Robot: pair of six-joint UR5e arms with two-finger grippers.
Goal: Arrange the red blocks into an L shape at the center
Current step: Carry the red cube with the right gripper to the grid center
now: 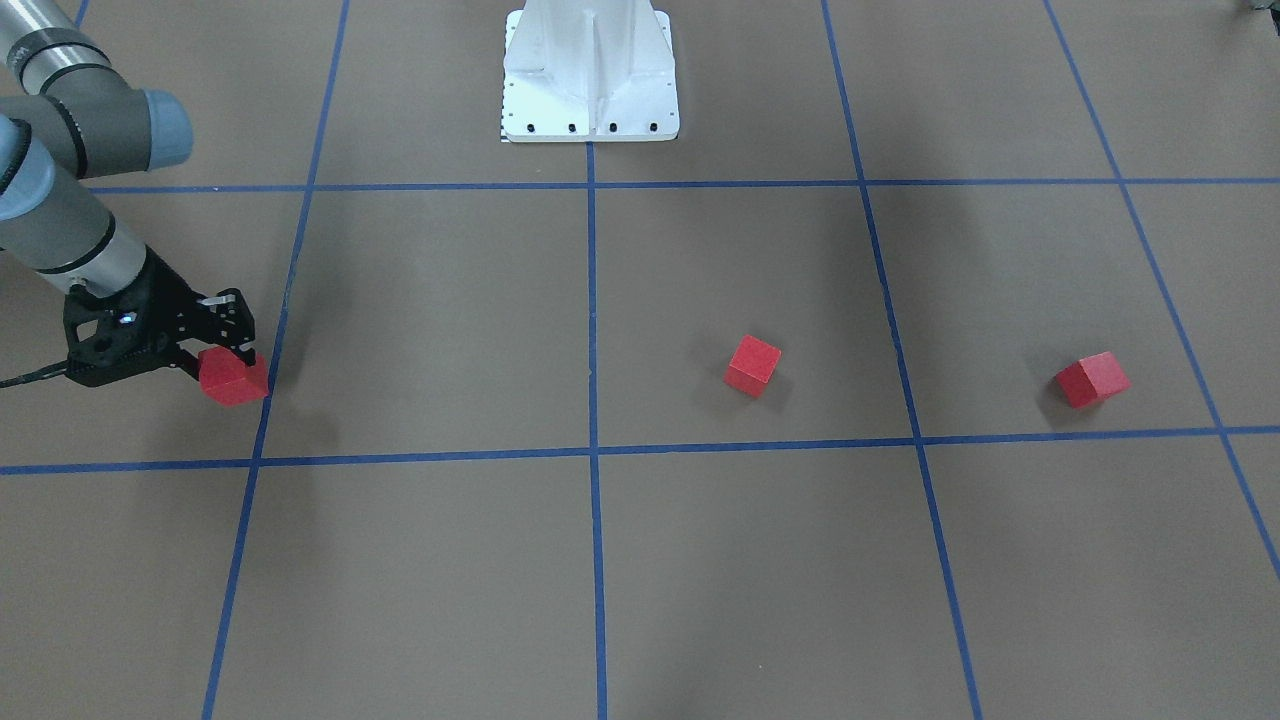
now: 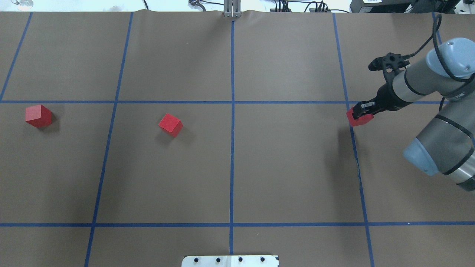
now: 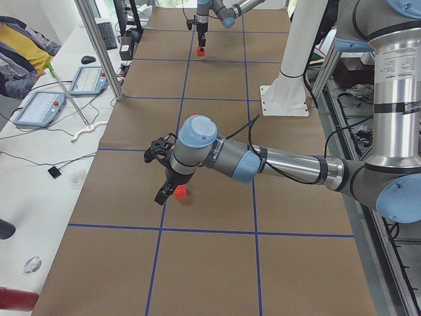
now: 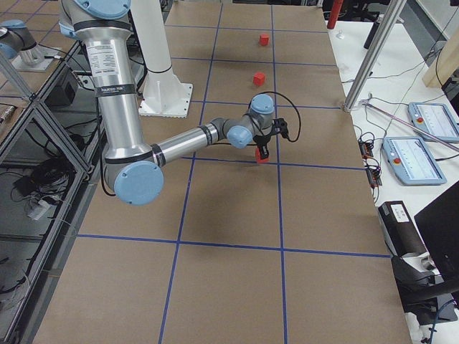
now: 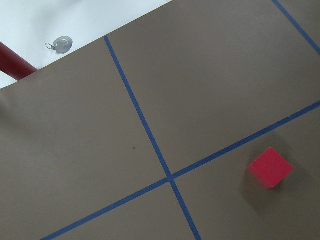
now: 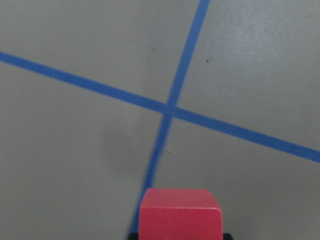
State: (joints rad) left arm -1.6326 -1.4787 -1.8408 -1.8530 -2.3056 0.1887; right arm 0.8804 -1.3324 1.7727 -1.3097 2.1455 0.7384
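Observation:
My right gripper (image 1: 220,362) is shut on a red block (image 1: 234,378), (image 2: 359,118), held just off the brown surface by a blue line at the table's right side; the block fills the bottom of the right wrist view (image 6: 180,214). A second red block (image 2: 170,124) lies left of the center (image 2: 259,155). A third red block (image 2: 37,115) lies far left and shows in the left wrist view (image 5: 270,167). My left gripper (image 3: 166,192) hangs high over the table's left end, seen only in the exterior left view. I cannot tell whether it is open or shut.
The white robot base (image 1: 590,80) stands at the table's near edge on the middle line. Aluminium posts (image 3: 99,46) and operator tablets (image 3: 39,108) stand along the far edge. A red cylinder (image 5: 15,67) and a glass (image 5: 62,44) lie beyond the far edge, near the left end.

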